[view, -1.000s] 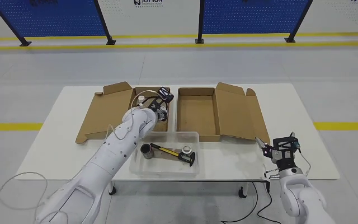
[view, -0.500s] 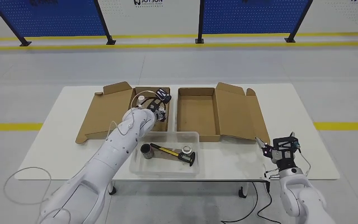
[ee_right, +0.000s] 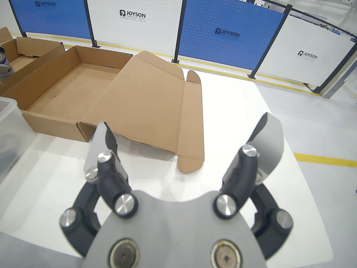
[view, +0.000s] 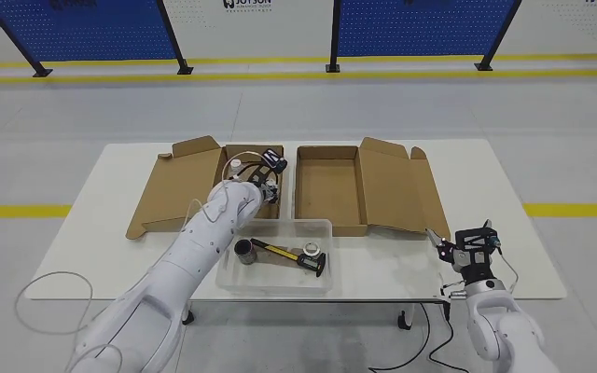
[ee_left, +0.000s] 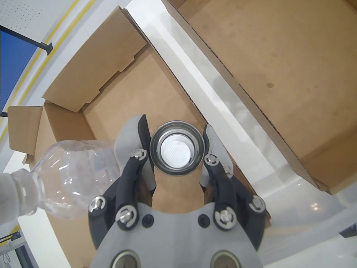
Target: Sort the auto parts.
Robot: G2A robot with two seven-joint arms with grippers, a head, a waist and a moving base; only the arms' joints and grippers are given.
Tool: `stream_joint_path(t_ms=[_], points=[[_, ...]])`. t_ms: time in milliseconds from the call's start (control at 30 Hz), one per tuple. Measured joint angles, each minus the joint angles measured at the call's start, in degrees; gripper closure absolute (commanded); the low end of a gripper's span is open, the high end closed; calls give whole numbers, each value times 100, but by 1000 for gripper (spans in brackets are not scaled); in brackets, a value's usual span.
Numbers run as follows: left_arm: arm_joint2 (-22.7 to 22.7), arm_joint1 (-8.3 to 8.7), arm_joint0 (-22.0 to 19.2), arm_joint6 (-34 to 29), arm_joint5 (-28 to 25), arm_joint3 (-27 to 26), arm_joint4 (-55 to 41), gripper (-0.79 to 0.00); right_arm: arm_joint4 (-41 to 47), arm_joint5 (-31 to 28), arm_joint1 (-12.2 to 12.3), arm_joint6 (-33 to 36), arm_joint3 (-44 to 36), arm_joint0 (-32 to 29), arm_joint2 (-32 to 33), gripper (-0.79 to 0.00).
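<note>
Sorting looks barely begun. The left box (ee_left: 156,85) lies directly beneath the left end effector (ee_left: 175,123), with the right box (view: 326,191) just beside it across a strip of white bench (view: 103,233). Behind that wrist, the clear bin (view: 280,280) holds a yellow-handled tool (view: 278,251), a dark cylinder (view: 244,251) and a ringed part (view: 312,250), all unsorted. The left end effector clamps a metal cup (ee_left: 175,152), not yet released, with a plastic bottle (ee_left: 78,168) just alongside. The right end effector (ee_right: 185,121) hangs spread wide, well apart. Blue and white panels (ee_right: 220,29) fence the grey floor.

Clear bin (ee_right: 12,129) near table edge
</note>
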Motion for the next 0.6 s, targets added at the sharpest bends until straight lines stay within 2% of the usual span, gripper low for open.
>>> stream_joint_path(t_ms=[233, 400, 433, 600], points=[[-35, -43, -30, 36, 5, 105, 33, -376, 0, 0, 0, 0, 0, 0, 0, -785], [-100, -62, -54, 65, -73, 168, -11, -520, 0, 0, 0, 0, 0, 0, 0, -785], [-115, -64, -56, 68, -83, 182, -25, -600, 0, 0, 0, 0, 0, 0, 0, -785], [-166, -68, -71, 110, -33, 197, 49, -640, 0, 0, 0, 0, 0, 0, 0, -785]])
